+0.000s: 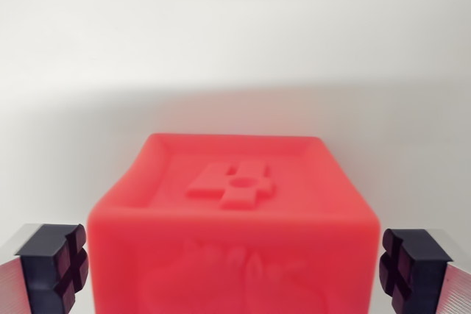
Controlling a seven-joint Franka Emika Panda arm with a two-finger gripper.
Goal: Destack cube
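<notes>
A plain white surface (pixel 235 49) stretches behind a red cube (pixel 234 233), which sits between the pincer's (pixel 234 268) wide-open black pads (pixel 53 266), a narrow gap on either side, nothing gripped.

A plain white surface (pixel 235 56) fills the wrist view, smooth and bare, brighter toward the top and shaded lower down. A red cube (pixel 232 233) rises in front of it at centre; what it rests on is hidden, so direct contact cannot be told
</notes>
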